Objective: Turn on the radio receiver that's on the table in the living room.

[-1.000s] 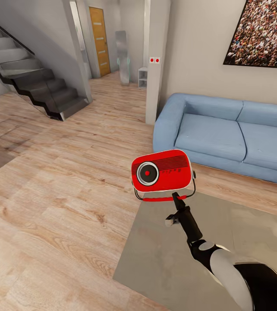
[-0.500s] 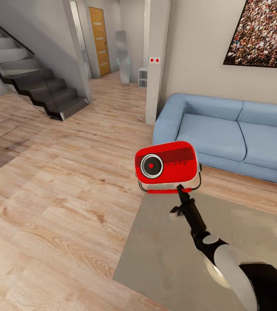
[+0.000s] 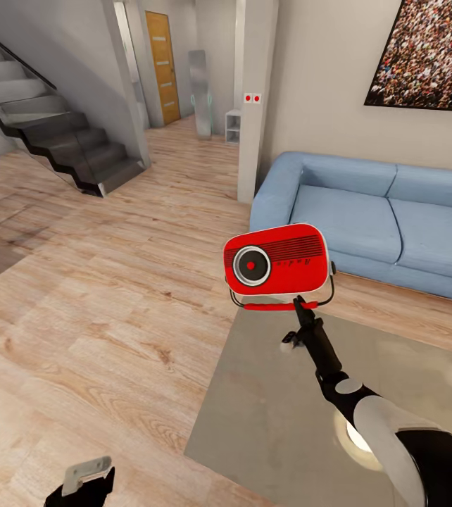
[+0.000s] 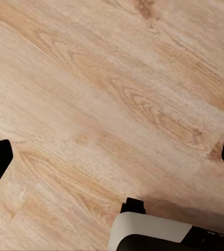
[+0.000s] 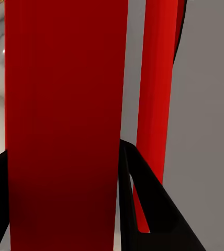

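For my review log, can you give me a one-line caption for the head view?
Right hand holds the red radio receiver by its handle above the grey table, blue sofa behind.

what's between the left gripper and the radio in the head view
Only bare light wood plank floor lies between the left gripper and the red radio receiver, which the right gripper holds by its handle above the grey table corner.

Head: high, facing forward and down over floor (image 3: 113, 296), radio (image 3: 277, 259).
Left wrist: facing down at floor (image 4: 112, 104).
Right wrist: hard against radio (image 5: 65, 125).
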You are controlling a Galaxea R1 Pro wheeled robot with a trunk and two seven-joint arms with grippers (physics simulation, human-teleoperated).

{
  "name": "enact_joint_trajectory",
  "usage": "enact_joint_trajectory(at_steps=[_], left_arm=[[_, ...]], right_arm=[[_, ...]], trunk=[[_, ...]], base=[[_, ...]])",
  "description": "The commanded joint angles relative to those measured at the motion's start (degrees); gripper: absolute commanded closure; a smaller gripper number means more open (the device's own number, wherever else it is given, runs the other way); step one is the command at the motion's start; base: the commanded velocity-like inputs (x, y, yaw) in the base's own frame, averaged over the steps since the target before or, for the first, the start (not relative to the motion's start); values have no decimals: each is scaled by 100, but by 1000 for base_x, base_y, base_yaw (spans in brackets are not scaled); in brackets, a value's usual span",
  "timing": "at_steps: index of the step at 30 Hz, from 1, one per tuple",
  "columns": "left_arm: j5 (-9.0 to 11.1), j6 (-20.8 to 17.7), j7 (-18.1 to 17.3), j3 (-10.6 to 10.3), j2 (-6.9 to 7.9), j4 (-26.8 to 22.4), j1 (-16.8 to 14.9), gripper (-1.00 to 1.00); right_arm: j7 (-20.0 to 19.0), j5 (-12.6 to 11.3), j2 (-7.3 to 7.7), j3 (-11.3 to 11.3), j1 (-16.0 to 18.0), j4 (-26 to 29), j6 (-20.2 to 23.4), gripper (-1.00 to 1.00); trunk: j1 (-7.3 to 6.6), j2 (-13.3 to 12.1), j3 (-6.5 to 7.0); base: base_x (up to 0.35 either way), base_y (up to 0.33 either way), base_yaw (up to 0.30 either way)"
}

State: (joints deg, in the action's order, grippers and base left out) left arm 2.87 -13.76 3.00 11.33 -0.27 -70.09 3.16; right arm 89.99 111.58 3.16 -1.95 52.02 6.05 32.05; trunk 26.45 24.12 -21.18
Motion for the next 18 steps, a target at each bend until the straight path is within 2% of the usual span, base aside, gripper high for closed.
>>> enact_joint_trajectory(at_steps=[1, 2, 3, 6, 8, 9, 11, 12, 13, 14, 18], left_arm=[[0, -6, 0, -3, -27, -56, -1, -100], [1, -17, -1, -11, -101, -157, -4, -100], [-3, -25, -1, -20, -195, -257, -5, 100], [-27, -63, 2, -42, -432, -487, -7, 100], [-41, -171, 44, -136, -670, -659, -8, 100], [129, -195, 542, -71, -844, -818, -8, 100], [543, -196, 1019, -31, -887, -870, -8, 100], [777, -216, 1252, -83, -920, -946, -24, 100], [865, -232, 1349, -194, -936, -1010, -70, 100], [942, -256, 1445, -466, -947, -1063, -208, 100], [1009, -624, 1512, -1293, -973, -1127, -702, 100]], right_arm=[[1, 4, 0, 43, 2, 3, -6, 100], [1, 4, 0, 44, 2, 2, -6, 100], [1, 4, 0, 44, 2, 2, -6, 100], [1, 4, 0, 45, 2, -4, -6, 100], [1, 4, 5, 45, 2, -6, -6, 100], [1, 1, 8, 45, 2, -7, -6, 100], [1, -2, 8, 51, 2, -12, -11, 100], [1, -3, 9, 52, 2, -14, -13, 100], [1, -4, 9, 53, 2, -15, -13, 100], [1, -4, 9, 54, 2, -16, -14, 100], [1, -5, 9, 54, 2, -16, -9, 100]], trunk=[[0, 1, 0], [0, 1, 0], [0, 1, 0], [0, 1, 0], [0, 1, 0], [0, 1, 0], [0, 1, 0], [0, 1, 0], [0, 1, 0], [0, 1, 0], [0, 1, 0]], base=[[0, 0, 0], [0, 0, 0], [0, 0, 0], [0, 0, 0], [0, 0, 0], [0, 0, 0], [0, 0, 0], [0, 0, 0], [0, 0, 0], [0, 0, 0], [0, 0, 0]])
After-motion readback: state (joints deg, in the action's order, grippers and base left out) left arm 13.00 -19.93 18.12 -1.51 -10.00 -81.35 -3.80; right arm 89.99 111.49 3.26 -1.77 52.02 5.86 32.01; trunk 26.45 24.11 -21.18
